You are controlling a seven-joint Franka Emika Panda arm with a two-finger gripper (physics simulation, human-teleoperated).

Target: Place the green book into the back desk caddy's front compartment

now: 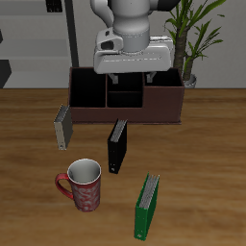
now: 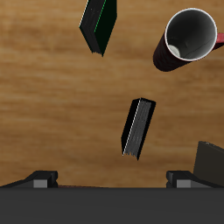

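A potted plant (image 1: 197, 29) stands at the back behind a wood-grain table (image 1: 207, 163) that carries everything here. The long, low, reddish-brown back desk caddy (image 1: 165, 104) with black inner walls sits at the rear of the table. The white robot gripper (image 1: 133, 72) hangs above its middle section. Its small squarish front compartment (image 1: 123, 97) shows just below the gripper body.

The thin bright green book (image 1: 146, 206) with pale page edges stands upright near the table's front edge, well apart from the caddy and from the gripper. Between them stands a slim black book (image 1: 116, 146). A grey book (image 1: 61, 126) stands near one end of the caddy, and a dark red patterned mug (image 1: 83, 184) sits beside the green book.

The jaws hold nothing. They are spread open, since the bases of the fingers show far apart in the wrist view.

The step in hand appears to be the reach. Done well, it would carry the gripper high over the black book, line the jaws across the green book's thin covers, and descend squarely onto the upper edge. A tilted or off-centre approach could topple it or nudge the mug.
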